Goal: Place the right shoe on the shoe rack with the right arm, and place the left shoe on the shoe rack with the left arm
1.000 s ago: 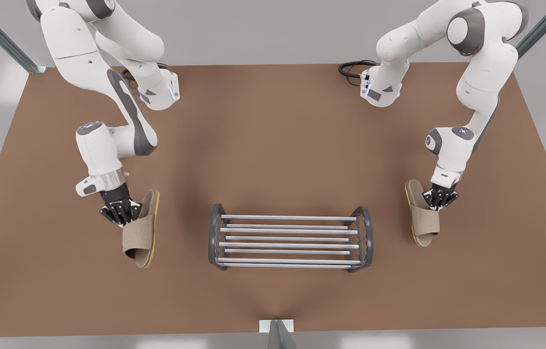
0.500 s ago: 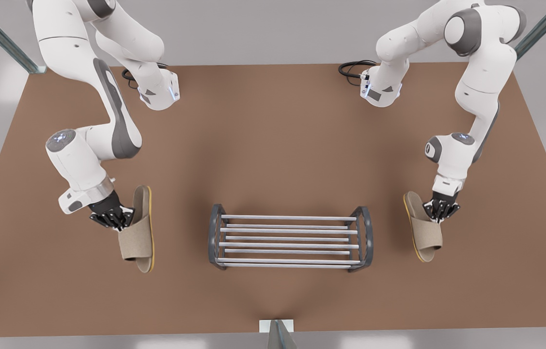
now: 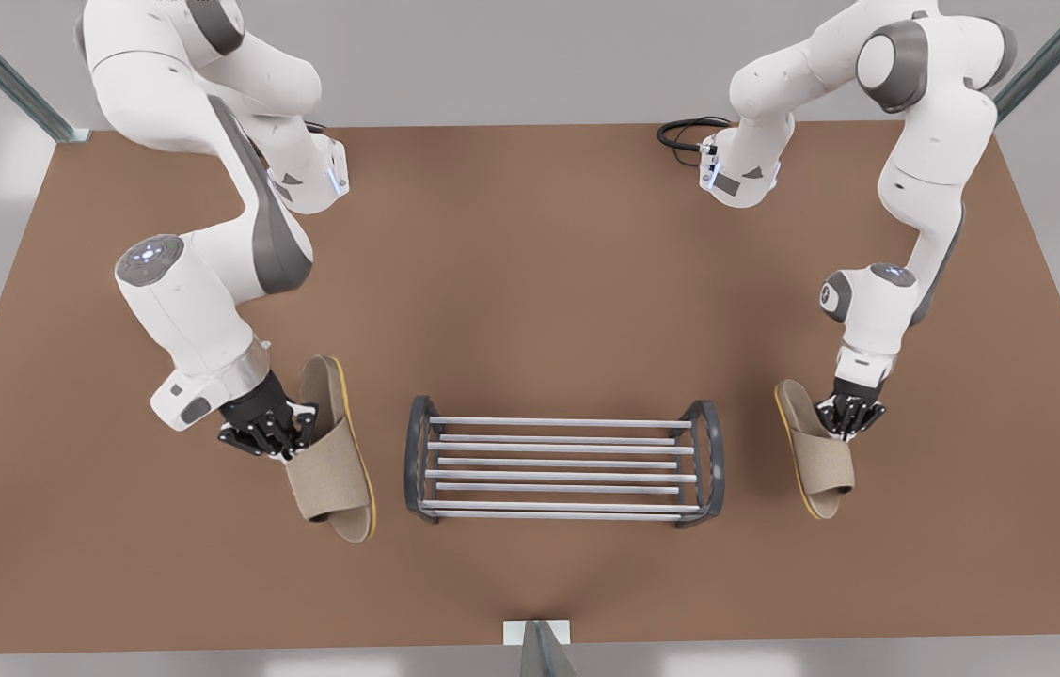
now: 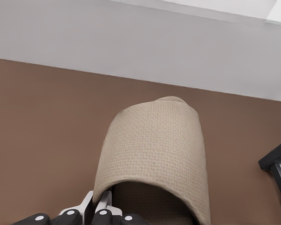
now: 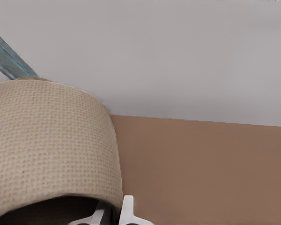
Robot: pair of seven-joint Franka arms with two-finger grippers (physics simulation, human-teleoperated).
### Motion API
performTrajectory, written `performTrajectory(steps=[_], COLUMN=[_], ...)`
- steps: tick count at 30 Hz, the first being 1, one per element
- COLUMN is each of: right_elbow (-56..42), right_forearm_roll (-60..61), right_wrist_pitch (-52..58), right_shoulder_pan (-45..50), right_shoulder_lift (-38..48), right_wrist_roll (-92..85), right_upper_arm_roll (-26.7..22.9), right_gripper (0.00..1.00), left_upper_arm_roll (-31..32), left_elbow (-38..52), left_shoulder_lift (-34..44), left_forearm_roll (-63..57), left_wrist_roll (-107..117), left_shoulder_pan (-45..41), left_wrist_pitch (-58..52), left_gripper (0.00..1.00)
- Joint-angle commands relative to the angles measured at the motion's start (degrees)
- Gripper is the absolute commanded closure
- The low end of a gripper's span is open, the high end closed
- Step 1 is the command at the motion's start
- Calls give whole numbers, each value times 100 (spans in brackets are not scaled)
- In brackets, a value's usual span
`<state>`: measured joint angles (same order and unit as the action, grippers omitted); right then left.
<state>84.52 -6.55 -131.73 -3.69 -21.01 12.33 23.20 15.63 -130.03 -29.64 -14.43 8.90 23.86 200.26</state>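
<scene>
Brown desk [image 3: 530,263] is topped near its front edge by the shoe rack [image 3: 562,465]. The left shoe [image 3: 332,470] is gripped at its strap by the left tool [image 3: 271,434], apart from the rack's end at the front view's right. The right shoe [image 3: 821,461] is gripped likewise by the right tool [image 3: 849,418], just beside the other end.

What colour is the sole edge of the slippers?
Yellow, clearest in the front view on the slipper held beside the shoe rack.
</scene>
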Motion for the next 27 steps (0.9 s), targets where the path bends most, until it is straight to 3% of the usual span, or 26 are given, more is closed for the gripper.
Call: performTrajectory(steps=[1, 6, 10, 14, 20, 24, 25, 27], right_elbow=[-235, -647, -1711, -2203, -2730, -2801, -2801, -2792], right_forearm_roll=[-355, -505, -523, -523, -523, -523, -523, -523], right_wrist_pitch=[1105, 1492, 1914, 1993, 1888, 1554, 1466, 1457], right_shoulder_pan=[228, 940, 2557, 3471, 4061, 4491, 4772, 4913], right_shoulder_lift=[-70, -158, -852, -1195, -1731, -2038, -2144, -2223], right_wrist_roll=[1614, 2195, 2758, 3654, 4313, 4708, 4946, 5104], right_upper_arm_roll=[-8, -166, -1686, -2592, -2970, -3417, -3726, -3752], right_gripper=[79, 79, 79, 79, 79, 79, 79, 79], left_upper_arm_roll=[1, 1, 1, 1, -7, 1, 1, 1], left_elbow=[13, 13, 13, 13, 13, 21, 109, 215], left_shoulder_lift=[2, 2, 2, 2, 2, -24, -24, -33], left_forearm_roll=[-7, -16, -16, -25, -25, -25, -16, -16], left_wrist_roll=[376, 376, 384, 375, 384, 384, 384, 384], left_shoulder_pan=[-13, -13, -13, -4, 4, -13, -22, -57], left_wrist_pitch=[-4, -4, -4, -4, -4, -4, -13, -48], left_gripper=[79, 78, 79, 79, 79, 79, 79, 79])
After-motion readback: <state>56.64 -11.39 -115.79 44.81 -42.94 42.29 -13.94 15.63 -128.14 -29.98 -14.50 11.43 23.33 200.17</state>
